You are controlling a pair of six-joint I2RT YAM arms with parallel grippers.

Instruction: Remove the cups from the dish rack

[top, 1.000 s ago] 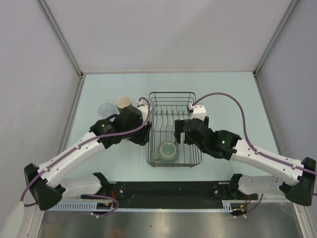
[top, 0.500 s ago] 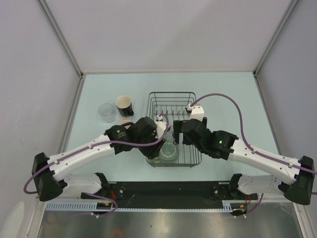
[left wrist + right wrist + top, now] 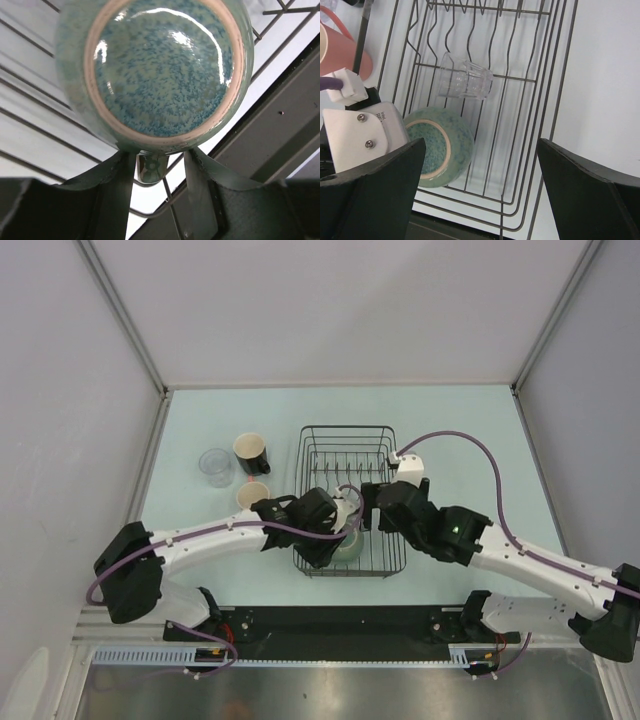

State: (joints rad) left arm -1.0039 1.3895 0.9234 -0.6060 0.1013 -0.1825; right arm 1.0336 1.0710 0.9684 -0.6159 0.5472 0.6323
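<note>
Left pincer (image 3: pixel 159 152): jaws part-spread astride the handle of the sage-green mug (image 3: pixel 165 70), a gap showing on one side; the mug's bowl is directly ahead of it inside the dish rack (image 3: pixel 347 427). Right pincer (image 3: pixel 481 145): jaws fully apart, holding nothing, above the rack, with a clear glass tumbler (image 3: pixel 465 82) lying on its side just ahead. Salmon-pink cup (image 3: pixel 254 495): on the bench (image 3: pixel 460 440) outside the rack, near the left pincer's outer side.

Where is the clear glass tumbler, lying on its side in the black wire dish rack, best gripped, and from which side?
Grip the clear glass tumbler across its faceted body, near the middle, coming down from above. It lies on its side on the dish rack wires, rim facing sideways, so only the round wall offers itself.
</note>
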